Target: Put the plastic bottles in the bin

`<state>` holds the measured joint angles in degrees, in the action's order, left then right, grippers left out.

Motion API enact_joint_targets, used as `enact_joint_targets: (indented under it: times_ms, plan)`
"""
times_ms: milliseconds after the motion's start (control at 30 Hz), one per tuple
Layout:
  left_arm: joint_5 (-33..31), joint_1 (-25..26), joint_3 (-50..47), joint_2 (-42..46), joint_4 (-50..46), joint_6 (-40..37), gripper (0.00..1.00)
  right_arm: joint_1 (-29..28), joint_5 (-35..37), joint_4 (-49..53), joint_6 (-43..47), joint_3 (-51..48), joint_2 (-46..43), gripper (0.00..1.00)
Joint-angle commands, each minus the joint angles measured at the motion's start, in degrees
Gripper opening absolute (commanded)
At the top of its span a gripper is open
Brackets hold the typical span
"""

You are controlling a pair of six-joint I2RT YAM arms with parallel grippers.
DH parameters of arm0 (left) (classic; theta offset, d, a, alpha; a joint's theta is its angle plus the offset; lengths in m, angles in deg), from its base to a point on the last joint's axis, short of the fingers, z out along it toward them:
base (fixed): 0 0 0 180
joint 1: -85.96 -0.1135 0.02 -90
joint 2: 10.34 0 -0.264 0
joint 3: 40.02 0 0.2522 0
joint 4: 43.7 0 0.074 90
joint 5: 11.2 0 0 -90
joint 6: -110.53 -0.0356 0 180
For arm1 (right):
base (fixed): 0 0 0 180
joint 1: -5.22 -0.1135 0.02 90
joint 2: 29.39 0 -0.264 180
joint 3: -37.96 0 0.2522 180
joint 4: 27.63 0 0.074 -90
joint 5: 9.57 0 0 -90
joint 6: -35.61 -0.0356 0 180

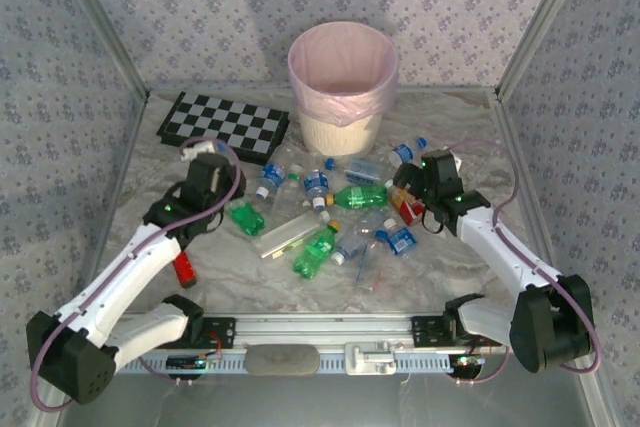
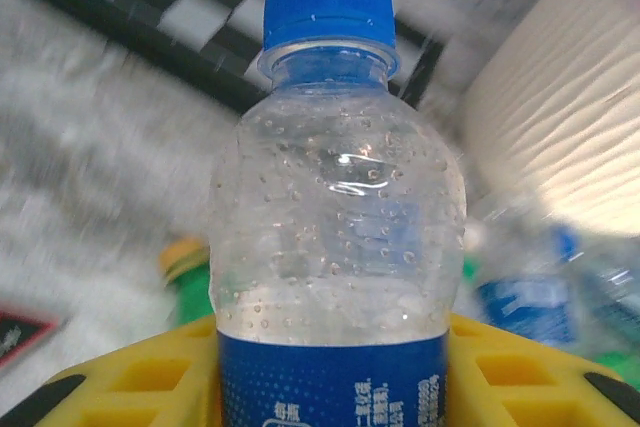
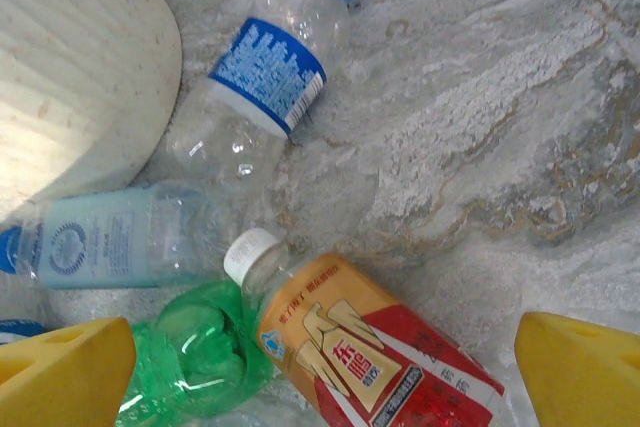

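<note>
Left arm [image 1: 120, 277] toward 1 o'clock, left gripper [image 1: 212, 175] clamping clear bottle [image 2: 335, 227]; right arm [image 1: 505, 247] toward 11 o'clock, right gripper [image 1: 425, 187] agape.

The red-orange labelled bottle [image 3: 370, 357] is carrying bold Chinese characters on its label, seemingly 东鹏, with smaller print below too fine to read. The clear blue-capped bottle [image 2: 335, 247] is showing tiny white Chinese print on its blue band, cut off at the edge. A second clear bottle [image 3: 265, 77] is bearing illegible white print on blue. A pale-labelled bottle [image 3: 110, 237] is showing a round blue emblem.
</note>
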<state>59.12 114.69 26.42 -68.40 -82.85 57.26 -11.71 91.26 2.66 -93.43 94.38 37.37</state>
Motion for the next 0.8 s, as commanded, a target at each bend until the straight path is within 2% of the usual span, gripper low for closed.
enact_joint_targets:
  times_ms: [0,100,200,400,500,667,700,767]
  plan:
    - [3.8,-0.1,9.4,-3.7,3.1,-6.7,0.39,-1.2,1.9,-2.7,-1.2,-0.9,0.3,0.99]
    - [7.9,-0.1,18.5,-9.5,4.6,-9.5,0.39,-2.4,3.3,-1.8,-1.3,-0.3,1.4,0.99]
    - [12.8,0.4,29.5,-16.9,4.3,-12.8,0.4,-4.6,9.3,2.6,-2.2,1.4,1.9,0.99]
    - [20.8,1.4,58.0,-36.3,-4.1,-19.6,0.4,-6.4,13.2,5.1,-0.9,1.6,1.7,0.99]
    - [24.3,2.0,76.1,-47.8,-11.8,-22.1,0.4,-6.6,12.5,3.9,-1.2,0.3,1.0,0.99]
    - [25.7,2.3,107.3,-67.8,-26.2,-25.0,0.4,-6.9,9.6,0.6,0.5,-1.9,-1.2,0.99]
    - [25.9,2.4,112.2,-70.9,-27.7,-24.9,0.4,-7.0,8.7,-0.1,1.3,-2.2,-1.8,0.99]
    - [25.9,2.3,114.0,-73.7,-27.4,-24.9,0.41,-6.8,5.0,-1.2,4.8,-3.0,-3.0,0.99]
